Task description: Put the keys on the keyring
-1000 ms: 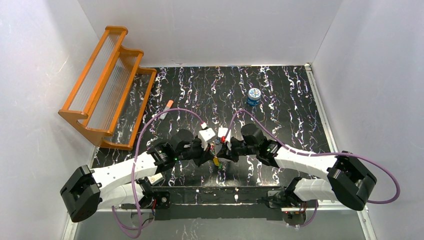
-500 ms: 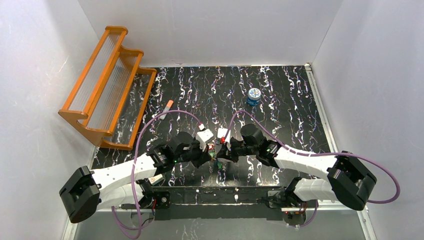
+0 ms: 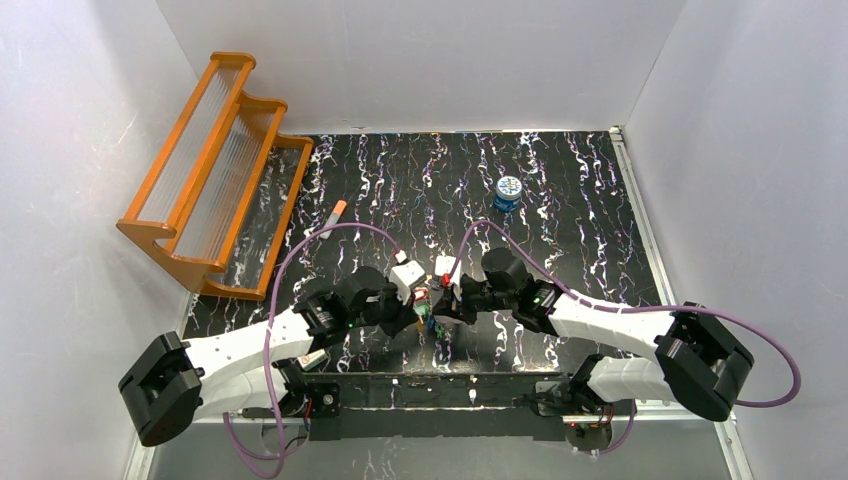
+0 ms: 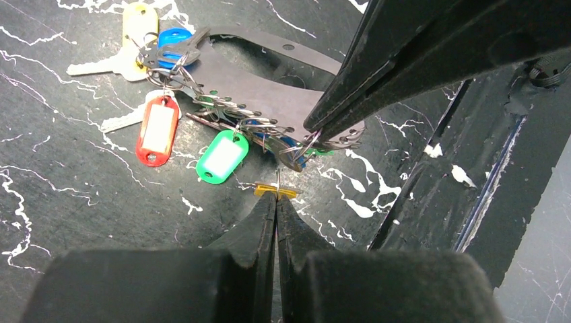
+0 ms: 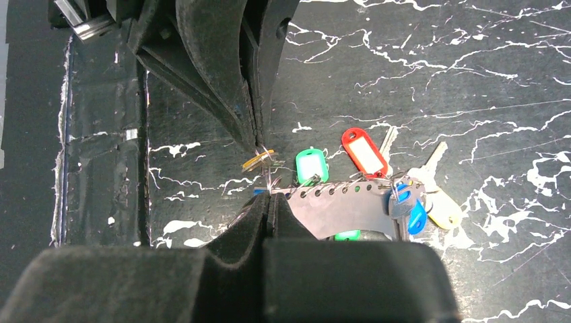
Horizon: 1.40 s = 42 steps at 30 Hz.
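Note:
The keyring (image 4: 256, 87) shows as a flat dark grey band with a row of holes, carrying small wire rings. On it hang the keys: a yellow one (image 4: 131, 27), a blue one (image 4: 172, 37), a red tag (image 4: 158, 131) and a green tag (image 4: 221, 156). My left gripper (image 4: 277, 197) is shut on a thin wire ring with a small yellow tag (image 4: 275, 192). Just across from it, my right gripper (image 5: 271, 196) is shut on the keyring (image 5: 343, 208) at its end, where a wire ring sits. In the top view both grippers meet tip to tip above the bundle (image 3: 429, 322).
An orange rack (image 3: 215, 170) stands at the back left. A small blue tin (image 3: 508, 192) sits at the back right, and an orange-tipped white tube (image 3: 334, 217) lies left of centre. The mat's near edge with its black rail (image 4: 458, 168) runs close to the grippers.
The left wrist has drawn slightly back to the left. The yellow tag that hung below the fingertips in the top view still shows there, a little further left; green and blue show beside it.

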Motion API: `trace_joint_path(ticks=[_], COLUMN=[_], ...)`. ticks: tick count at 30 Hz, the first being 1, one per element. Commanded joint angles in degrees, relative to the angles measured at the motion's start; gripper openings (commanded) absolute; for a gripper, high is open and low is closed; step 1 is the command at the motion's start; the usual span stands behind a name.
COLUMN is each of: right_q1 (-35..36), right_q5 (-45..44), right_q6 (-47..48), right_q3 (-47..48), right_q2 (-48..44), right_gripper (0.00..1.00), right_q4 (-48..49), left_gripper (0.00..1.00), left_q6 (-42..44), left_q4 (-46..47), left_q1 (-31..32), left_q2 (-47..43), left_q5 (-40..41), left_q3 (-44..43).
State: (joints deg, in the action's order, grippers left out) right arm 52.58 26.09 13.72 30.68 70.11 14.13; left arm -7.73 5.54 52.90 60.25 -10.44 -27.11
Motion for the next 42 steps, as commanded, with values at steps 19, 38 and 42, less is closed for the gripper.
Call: trace_joint_path(ticks=[19,38,42], right_q1=[0.3,0.3,0.3], right_q5=[0.7,0.4,0.6], right_q6=[-1.0,-1.0,-1.1], right_q3=[0.6,0.8,0.9], right_q2=[-2.2,-1.9,-1.9], right_gripper=[0.01,0.01,0.01], right_q4=[5.2,5.0,5.0], left_gripper=[0.00,0.00,0.00], left_q6=[0.0,0.3,0.3], left_q4=[6.4,2.5,2.2], left_q1=[0.2,0.2,0.2], left_q2=[-6.4,-8.4,-8.6], left_q5=[-7.2,-8.2,-8.1], left_q3=[1.6,1.7,1.7])
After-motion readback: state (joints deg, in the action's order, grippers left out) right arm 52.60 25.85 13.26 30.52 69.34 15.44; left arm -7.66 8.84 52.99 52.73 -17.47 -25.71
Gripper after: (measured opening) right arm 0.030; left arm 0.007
